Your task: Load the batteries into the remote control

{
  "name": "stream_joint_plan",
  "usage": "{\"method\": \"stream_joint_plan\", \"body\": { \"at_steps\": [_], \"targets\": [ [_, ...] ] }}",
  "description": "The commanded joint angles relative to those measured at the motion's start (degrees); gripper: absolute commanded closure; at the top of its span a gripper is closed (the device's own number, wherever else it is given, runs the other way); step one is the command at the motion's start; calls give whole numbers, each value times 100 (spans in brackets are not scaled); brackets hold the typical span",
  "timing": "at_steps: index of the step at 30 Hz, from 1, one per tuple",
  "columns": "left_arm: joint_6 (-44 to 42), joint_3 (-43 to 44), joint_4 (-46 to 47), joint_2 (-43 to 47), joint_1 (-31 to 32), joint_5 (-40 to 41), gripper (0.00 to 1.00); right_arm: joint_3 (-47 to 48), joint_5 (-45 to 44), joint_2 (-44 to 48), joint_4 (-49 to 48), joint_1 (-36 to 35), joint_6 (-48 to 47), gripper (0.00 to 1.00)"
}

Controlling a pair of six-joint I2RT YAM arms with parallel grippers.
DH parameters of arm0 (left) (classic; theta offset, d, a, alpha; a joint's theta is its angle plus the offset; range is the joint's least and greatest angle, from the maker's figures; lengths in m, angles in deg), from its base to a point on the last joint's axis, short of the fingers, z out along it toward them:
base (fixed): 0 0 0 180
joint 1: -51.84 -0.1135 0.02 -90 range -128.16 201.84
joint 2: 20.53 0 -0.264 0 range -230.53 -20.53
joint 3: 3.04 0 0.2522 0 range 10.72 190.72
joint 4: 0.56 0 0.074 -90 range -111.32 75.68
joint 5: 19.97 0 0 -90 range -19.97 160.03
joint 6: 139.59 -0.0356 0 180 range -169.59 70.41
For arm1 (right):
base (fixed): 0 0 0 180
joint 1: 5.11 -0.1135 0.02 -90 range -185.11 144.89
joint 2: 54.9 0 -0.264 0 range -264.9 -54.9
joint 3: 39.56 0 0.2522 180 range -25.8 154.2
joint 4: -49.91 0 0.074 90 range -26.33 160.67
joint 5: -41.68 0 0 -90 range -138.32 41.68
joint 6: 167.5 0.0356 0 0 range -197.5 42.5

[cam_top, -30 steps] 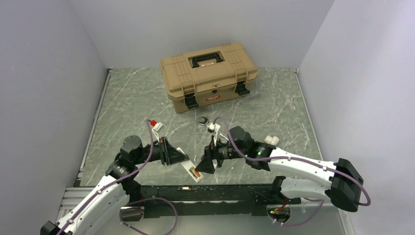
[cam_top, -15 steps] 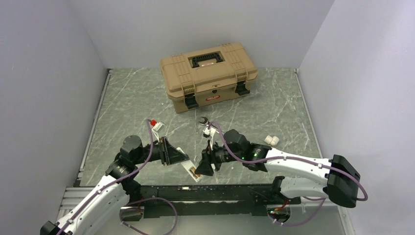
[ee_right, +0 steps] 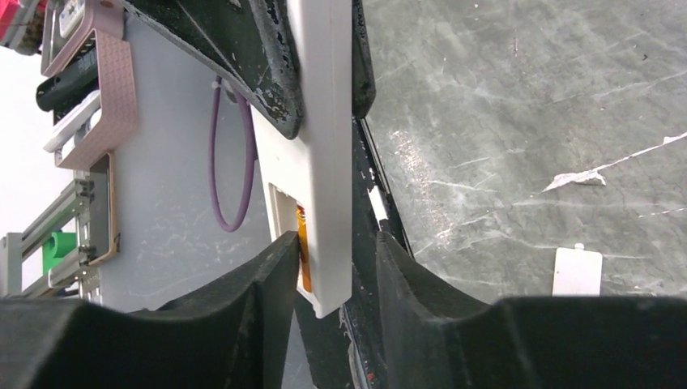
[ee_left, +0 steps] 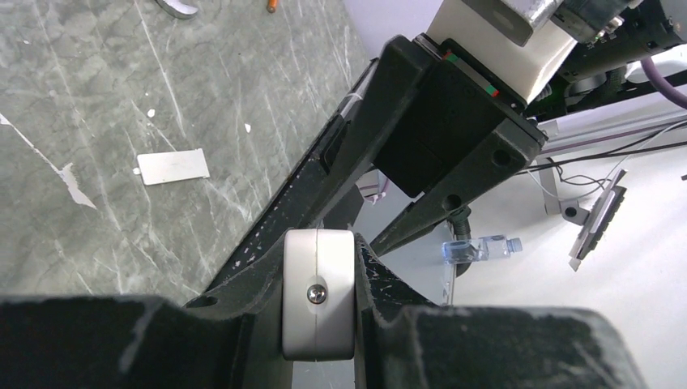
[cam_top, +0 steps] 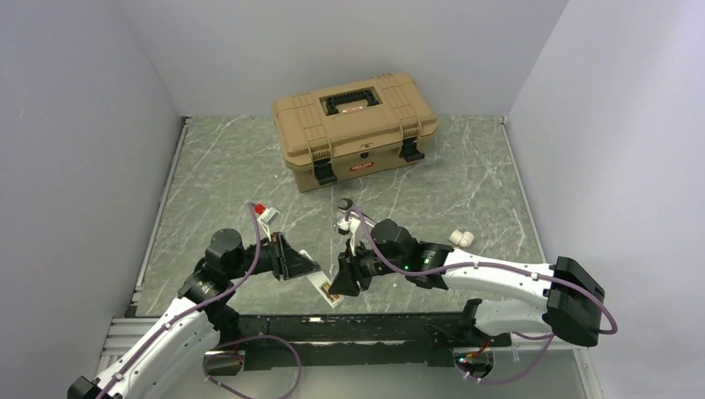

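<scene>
Since a second ago the right arm has slid left toward the remote control (cam_top: 325, 290) and its pincer (cam_top: 342, 279) has narrowed; the left arm has not shifted. Nearest the bases, the remote control hangs above the surface (cam_top: 465, 174), between the two arms. The left pincer (cam_top: 309, 268) is clenched on one end of it; its wrist view shows the white end cap with a screw squeezed between the fingers (ee_left: 243, 340). The right pincer straddles the other end, released, with a sliver of gap beside one finger (ee_right: 421, 300), and the orange-brown recess (ee_right: 302, 243) faces sideways.

I judge the bar light, stiff and smooth, so it may twist if pinched near a corner. The plain long edges look like the safest hold, leaving the recess uncovered.

A small white plate (ee_right: 577, 271), perhaps the battery cover, lies flat on the surface. Farther off lies a steel wrench (cam_top: 345, 204), and farthest a closed tan toolbox (cam_top: 353, 125).
</scene>
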Motion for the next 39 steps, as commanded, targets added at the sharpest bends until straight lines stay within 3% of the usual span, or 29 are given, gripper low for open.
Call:
{"method": "stream_joint_plan", "body": {
  "at_steps": [1, 4, 8, 11, 16, 19, 24, 29, 34, 39],
  "targets": [
    [-46, 230, 164, 21, 10, -30, 100, 317, -162, -151, 156, -47, -145, 64],
    [-46, 238, 140, 20, 12, -20, 100, 402, -245, -267, 277, -70, -209, 81],
    [-75, 213, 84, 34, 12, 16, 100, 509, -267, -370, 493, -92, -246, 85],
    [-98, 165, 59, 25, 11, 65, 100, 547, -347, -237, 615, -97, -307, 75],
    [-64, 51, 206, -181, 10, 102, 100, 621, -1055, 371, 1018, -82, -422, 39],
    [-69, 45, 287, -311, 11, 102, 100, 540, -1431, 769, 1155, 30, -358, 28],
    [-175, 54, 203, -460, 10, 195, 100, 346, -2203, 1447, 1506, 501, 153, 27],
    [-126, -67, 372, -562, 10, 184, 100, 352, -4073, 2019, 3183, 1468, 1468, 57],
    [-79, -151, 536, -645, 10, 101, 100, 225, -5054, 2562, 4474, 2373, 2550, 36],
    [-142, -118, 490, -644, 10, 54, 100, -292, -5292, 3157, 4742, 2886, 3352, 39]
  ]
}}
